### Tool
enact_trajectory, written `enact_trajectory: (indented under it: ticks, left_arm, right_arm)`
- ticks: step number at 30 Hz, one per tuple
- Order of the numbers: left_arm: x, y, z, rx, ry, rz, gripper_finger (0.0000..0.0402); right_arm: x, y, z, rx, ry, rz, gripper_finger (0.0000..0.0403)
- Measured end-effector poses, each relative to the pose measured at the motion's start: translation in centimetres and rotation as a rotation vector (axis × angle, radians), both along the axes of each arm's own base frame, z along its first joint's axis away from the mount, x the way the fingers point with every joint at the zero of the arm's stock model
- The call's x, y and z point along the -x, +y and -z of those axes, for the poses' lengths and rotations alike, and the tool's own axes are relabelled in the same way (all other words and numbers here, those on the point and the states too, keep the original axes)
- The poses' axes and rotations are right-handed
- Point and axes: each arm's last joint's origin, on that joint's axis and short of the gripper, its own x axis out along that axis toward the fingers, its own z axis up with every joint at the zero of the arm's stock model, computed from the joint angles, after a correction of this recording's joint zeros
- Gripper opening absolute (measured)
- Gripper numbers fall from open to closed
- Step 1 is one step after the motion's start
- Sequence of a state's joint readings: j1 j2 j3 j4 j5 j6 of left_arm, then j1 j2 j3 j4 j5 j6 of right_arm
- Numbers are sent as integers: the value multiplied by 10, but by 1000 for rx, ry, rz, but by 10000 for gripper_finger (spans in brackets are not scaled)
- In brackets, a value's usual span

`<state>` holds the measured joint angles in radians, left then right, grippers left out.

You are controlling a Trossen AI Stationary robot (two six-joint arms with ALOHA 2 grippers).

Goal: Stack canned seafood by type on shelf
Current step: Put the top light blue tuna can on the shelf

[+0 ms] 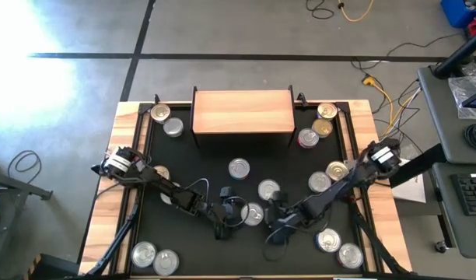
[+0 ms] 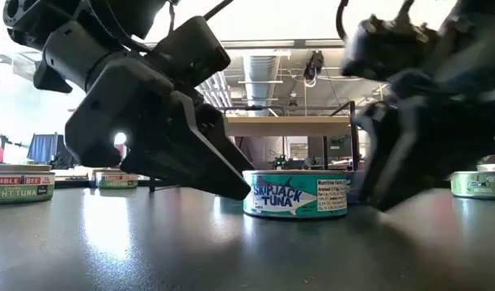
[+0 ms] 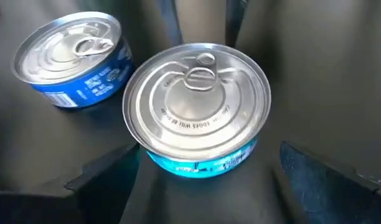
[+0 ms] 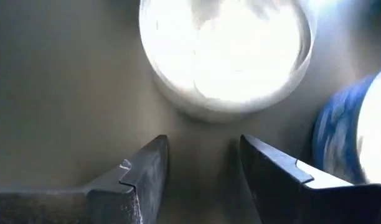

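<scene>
A teal-labelled tuna can [image 3: 197, 112] with a silver pull-tab lid stands on the black table [image 1: 193, 167] at its near middle [image 1: 252, 214]. My left gripper [image 3: 209, 180] is open, low at the can's left, one finger on each side of its near part; no touch shows. My right gripper [image 4: 200, 174] is open just right of the same can [image 4: 225, 56], fingers short of it. A blue-labelled can [image 3: 69, 59] stands just beyond. The light-wood shelf [image 1: 242, 113] stands at the far middle with a bare top.
Silver-lidded cans stand at the far left [image 1: 160, 114], near left [image 1: 144, 253], near right [image 1: 328, 240] and right [image 1: 319, 182]; gold-lidded ones are at the far right [image 1: 327, 111]. One more can [image 1: 239, 167] stands in front of the shelf. Wooden planks edge the table.
</scene>
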<state>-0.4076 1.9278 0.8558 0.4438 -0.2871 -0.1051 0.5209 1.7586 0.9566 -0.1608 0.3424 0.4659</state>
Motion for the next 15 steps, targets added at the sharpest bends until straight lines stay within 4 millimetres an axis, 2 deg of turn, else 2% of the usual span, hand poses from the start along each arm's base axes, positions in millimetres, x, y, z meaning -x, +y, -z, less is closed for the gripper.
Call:
enact_trajectory:
  ticks: [8, 15]
  left_arm:
    - [-1, 0, -1, -3, -18, -16, 369]
    - [5, 1, -3, -45, 36, -51, 369]
  right_arm:
    - [-19, -17, 2, 100, -31, -41, 194]
    - [-22, -24, 6, 146, -20, -39, 194]
